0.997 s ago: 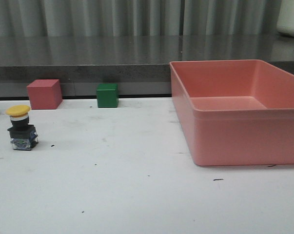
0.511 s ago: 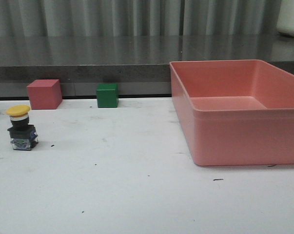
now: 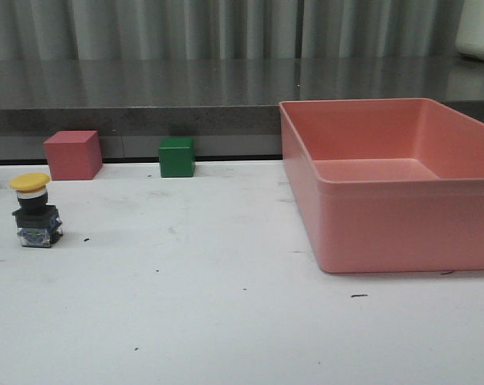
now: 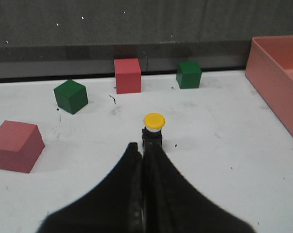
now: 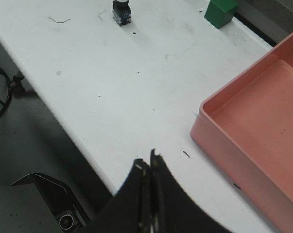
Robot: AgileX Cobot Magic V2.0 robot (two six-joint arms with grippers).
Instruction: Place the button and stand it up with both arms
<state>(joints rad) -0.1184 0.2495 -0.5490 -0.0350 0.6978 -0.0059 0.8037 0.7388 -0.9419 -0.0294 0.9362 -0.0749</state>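
— On the left side of the white table [image 3: 225, 321], where does your piece stand?

— The small push-button with the yellow mushroom cap, black collar and clear-bluish contact block [image 3: 36, 210] sits on its block, cap up, long axis vertical. It is near the pink cube [image 3: 73, 155], well apart from the green cube [image 3: 177, 156] and the big salmon plastic bin [image 3: 402, 233].

— So the standing is done?

— I judge so: it rests upright with nothing touching it. My left gripper [image 4: 142, 154] is pressed closed, empty, well above the table and in front of the button from its own camera. My right gripper [image 5: 150, 165] is likewise clenched on nothing, hanging over the table's near edge (far from the piece).

— And next?

— Probably only backing the left arm straight away, without brushing that cap; a nudge high up could topple it.
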